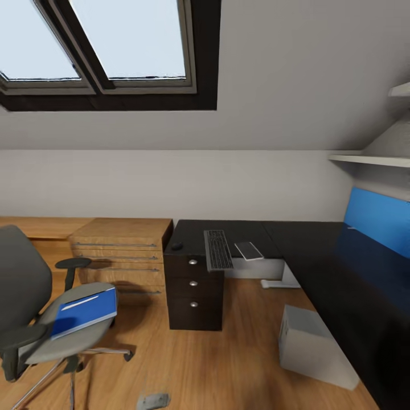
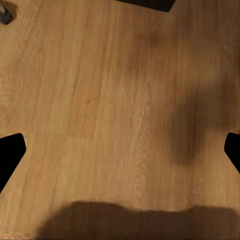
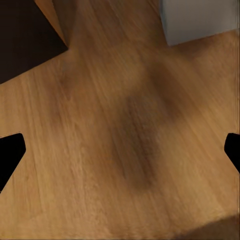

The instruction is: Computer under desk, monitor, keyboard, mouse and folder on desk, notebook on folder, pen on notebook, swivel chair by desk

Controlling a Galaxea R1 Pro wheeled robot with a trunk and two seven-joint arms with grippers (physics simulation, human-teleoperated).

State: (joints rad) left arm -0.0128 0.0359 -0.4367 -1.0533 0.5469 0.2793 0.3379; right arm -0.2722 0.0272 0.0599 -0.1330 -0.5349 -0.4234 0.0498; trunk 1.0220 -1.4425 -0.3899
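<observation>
The black L-shaped desk [image 1: 319, 250] stands ahead with the dark keyboard [image 1: 218, 249] on its near corner. The small mouse [image 1: 177, 246] lies left of the keyboard and the thin grey notebook [image 1: 249, 250] right of it. On the floor at the desk's edge sits the white computer [image 1: 313, 344], whose corner [image 3: 200, 20] also shows in the right wrist view. The grey swivel chair [image 1: 23, 290] at left carries the blue folder [image 1: 85, 312] on its seat. The monitor is out of view, and I cannot make out the pen. My left gripper [image 2: 120, 155] and right gripper [image 3: 120, 157] hang open over bare wood floor.
A light wood dresser [image 1: 122, 256] stands between the chair and the desk's black drawers [image 1: 193, 285]. The blue back panel [image 1: 378, 219] and white wall shelves [image 1: 370, 159] are at right. A small grey part of my left arm shows at the bottom of the head view. Skylights sit overhead.
</observation>
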